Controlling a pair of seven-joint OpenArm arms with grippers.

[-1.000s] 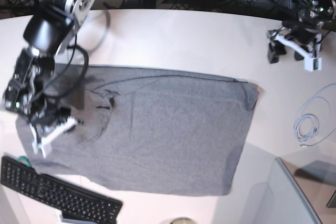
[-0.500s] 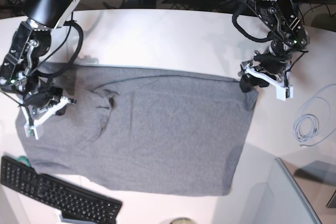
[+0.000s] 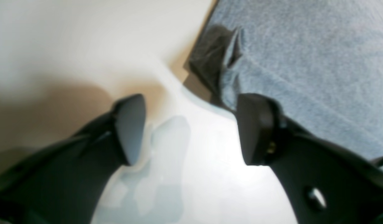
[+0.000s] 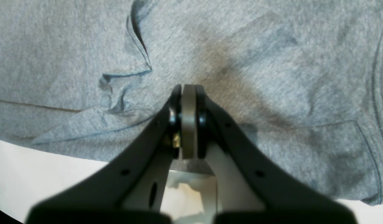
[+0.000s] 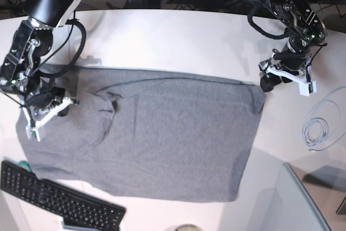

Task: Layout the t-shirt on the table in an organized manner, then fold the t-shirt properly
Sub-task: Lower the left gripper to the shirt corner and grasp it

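One t-shirt (image 5: 162, 133) flat on table (image 5: 178, 41)

T-shirt (image 5: 173, 139): heather-grey knit cloth, matt, soft and finely flecked, with stitched hems.

Surface (image 5: 178, 41) under the t-shirt: white, smooth, with a faint sheen that mirrors the left gripper (image 3: 191, 130).

Both grippers: black matt plastic fingers; right gripper (image 4: 188, 121) pads pale grey, rubbery-looking.

Keyboard (image 5: 59, 201), below the t-shirt's lower-left corner: black matt plastic.

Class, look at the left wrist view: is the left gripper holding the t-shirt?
No. The left gripper stands open over bare table, with the t-shirt lying beside it, ungripped.
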